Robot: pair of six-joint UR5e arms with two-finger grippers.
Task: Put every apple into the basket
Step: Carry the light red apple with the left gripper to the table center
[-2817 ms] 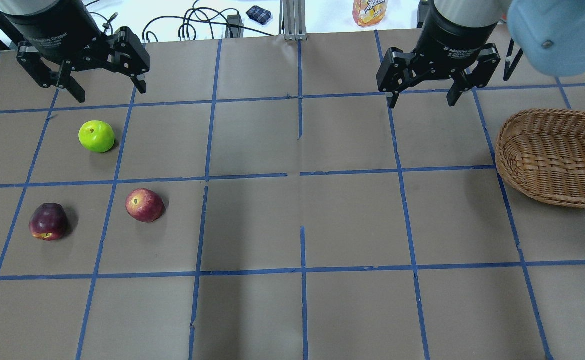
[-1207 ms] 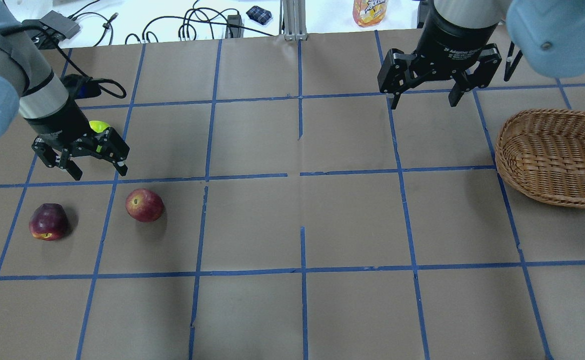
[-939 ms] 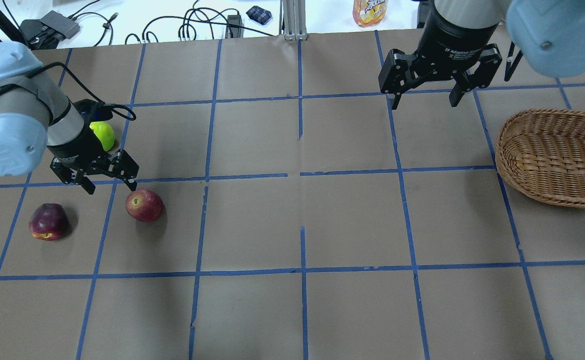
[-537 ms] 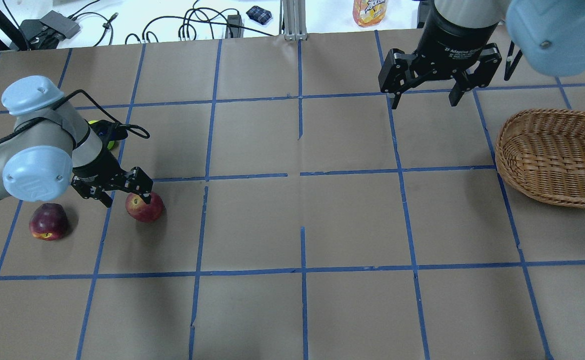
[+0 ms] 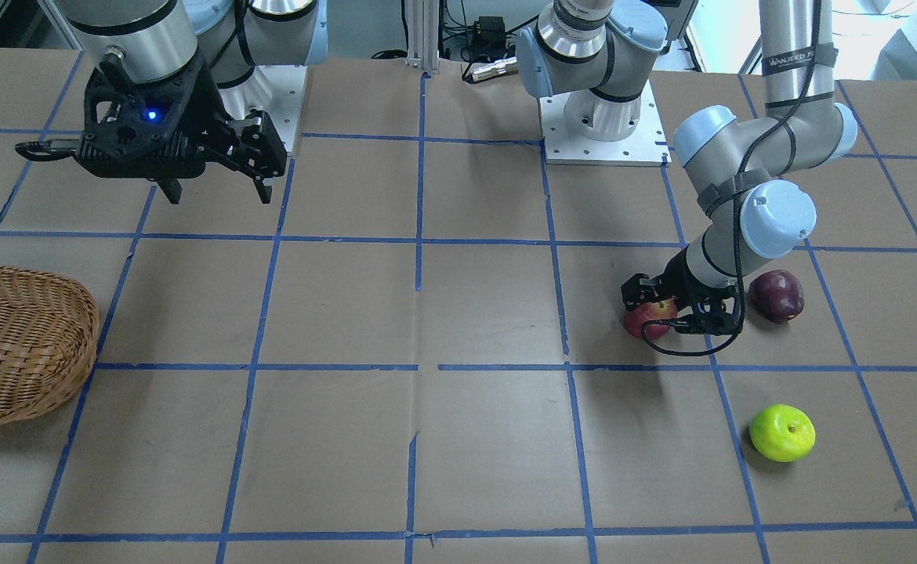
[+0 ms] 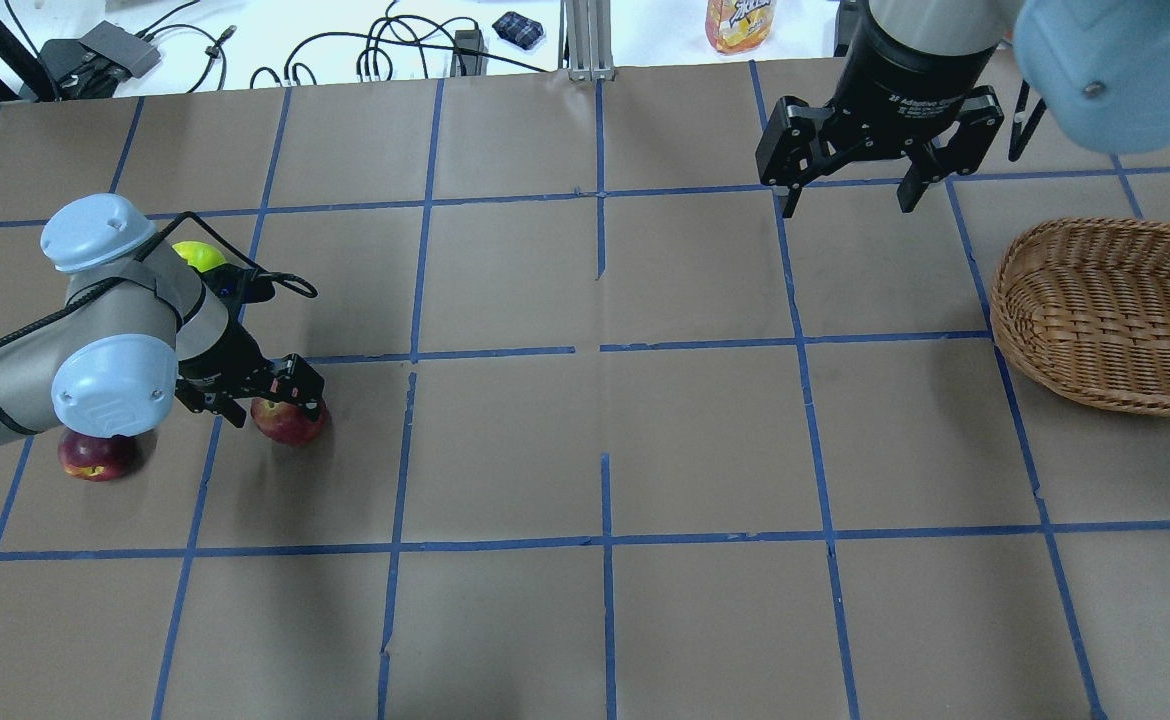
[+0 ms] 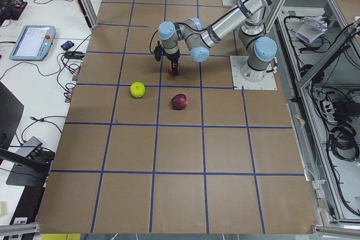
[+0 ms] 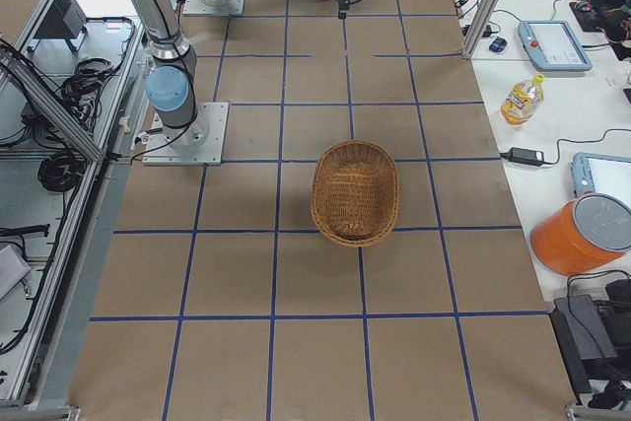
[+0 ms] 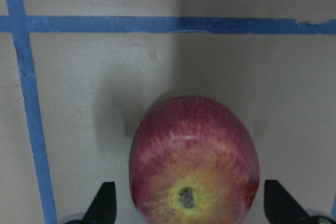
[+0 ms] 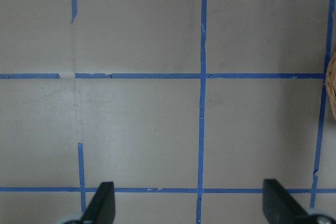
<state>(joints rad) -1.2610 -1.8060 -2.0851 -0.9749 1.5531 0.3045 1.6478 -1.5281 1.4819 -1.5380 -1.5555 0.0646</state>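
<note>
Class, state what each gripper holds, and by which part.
Nothing. Left gripper straddles the red apple, jaws open, not clamped; right gripper hangs open, empty.

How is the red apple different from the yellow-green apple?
The red apple is red with yellow streaks; the yellow-green apple is bright all over. The red apple sits between the fingers of the open left pincer; the yellow-green apple has nothing around it. Both are round and lie on the table, outside the basket.
</note>
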